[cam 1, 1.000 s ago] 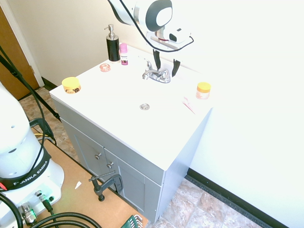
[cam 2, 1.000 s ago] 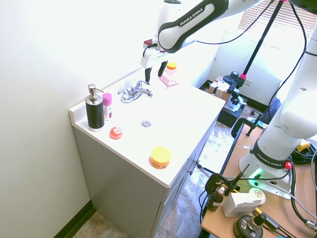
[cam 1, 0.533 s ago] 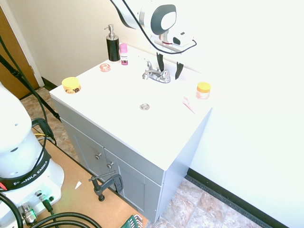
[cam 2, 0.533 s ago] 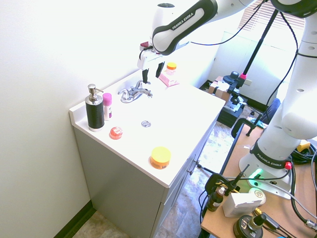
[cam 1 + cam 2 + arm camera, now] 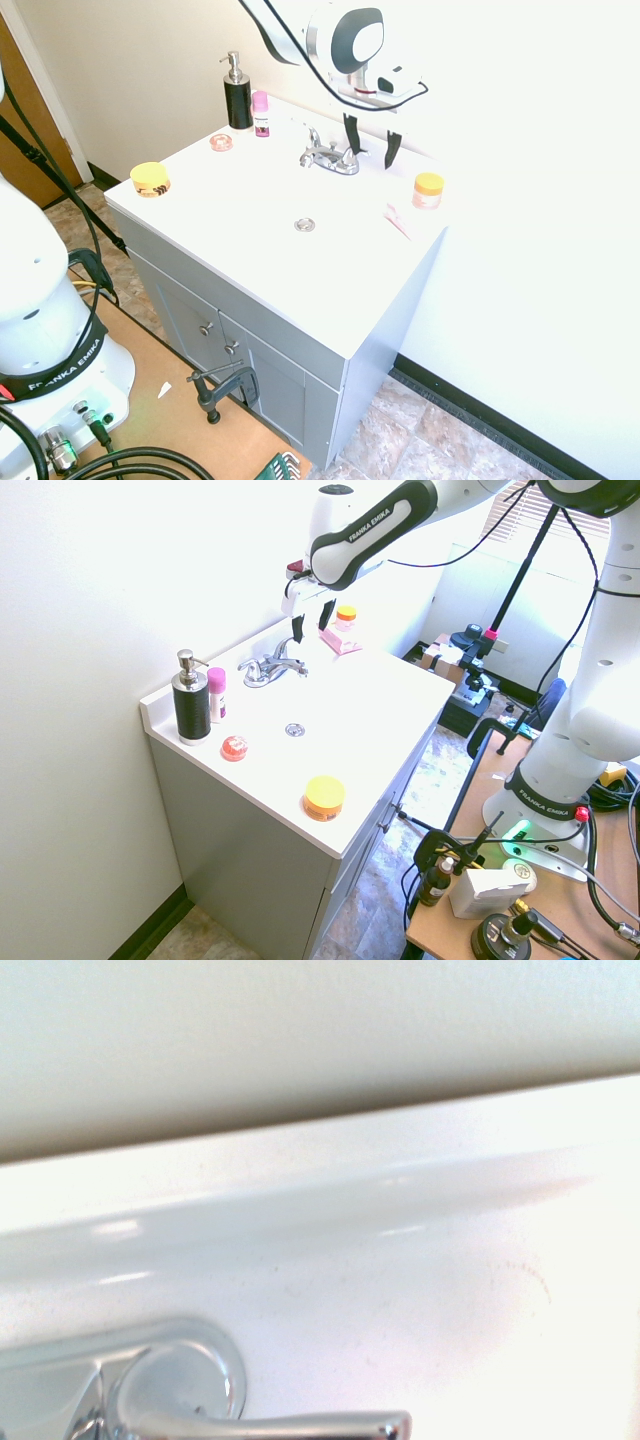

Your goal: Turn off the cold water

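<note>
Chrome right-hand lever [image 5: 300, 1426] sits at the faucet's [image 5: 330, 158] end, beside the tool [image 5: 372, 145], whose fingers stand wide apart, probably so they can straddle the handle and swing it; the spout [image 5: 290, 665] needs no touch

Beneath the gripper [image 5: 372, 142], right-hand chrome lever [image 5: 330, 1426] cropped along wrist view's lower edge; faucet base [image 5: 50, 1390] likewise truncated.

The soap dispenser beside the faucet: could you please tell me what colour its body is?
The soap dispenser has a black body, seen best in the second exterior view.
</note>
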`<act>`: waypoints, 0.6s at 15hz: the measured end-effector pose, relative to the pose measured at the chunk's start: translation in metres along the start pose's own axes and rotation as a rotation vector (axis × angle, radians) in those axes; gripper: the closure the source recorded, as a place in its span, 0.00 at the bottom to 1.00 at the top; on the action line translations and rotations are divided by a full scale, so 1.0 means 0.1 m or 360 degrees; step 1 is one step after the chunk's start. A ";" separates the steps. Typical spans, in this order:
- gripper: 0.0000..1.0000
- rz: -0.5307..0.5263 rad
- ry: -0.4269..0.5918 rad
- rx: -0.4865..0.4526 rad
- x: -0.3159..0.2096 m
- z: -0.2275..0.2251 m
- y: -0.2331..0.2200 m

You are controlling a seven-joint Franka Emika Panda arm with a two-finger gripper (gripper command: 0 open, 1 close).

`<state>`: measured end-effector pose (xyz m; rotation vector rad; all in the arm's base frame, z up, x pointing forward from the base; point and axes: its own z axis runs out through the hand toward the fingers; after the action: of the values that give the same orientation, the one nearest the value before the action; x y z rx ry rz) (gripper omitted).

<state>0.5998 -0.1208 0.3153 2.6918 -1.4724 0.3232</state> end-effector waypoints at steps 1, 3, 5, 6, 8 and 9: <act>0.00 0.0003 0.0015 -0.0002 0.03 -0.02 -0.03; 0.00 0.0001 0.0016 -0.0005 0.03 -0.05 -0.03; 0.00 -0.0004 -0.0011 0.0027 -0.04 -0.21 -0.03; 0.00 -0.0016 -0.0054 0.0049 -0.17 -0.34 0.00; 0.00 -0.0051 -0.0137 0.0090 -0.53 -0.62 0.11; 0.00 -0.0074 -0.0161 0.0100 -0.73 -0.73 0.18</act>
<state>0.5349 -0.0597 0.3705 2.8262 -1.4458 0.2379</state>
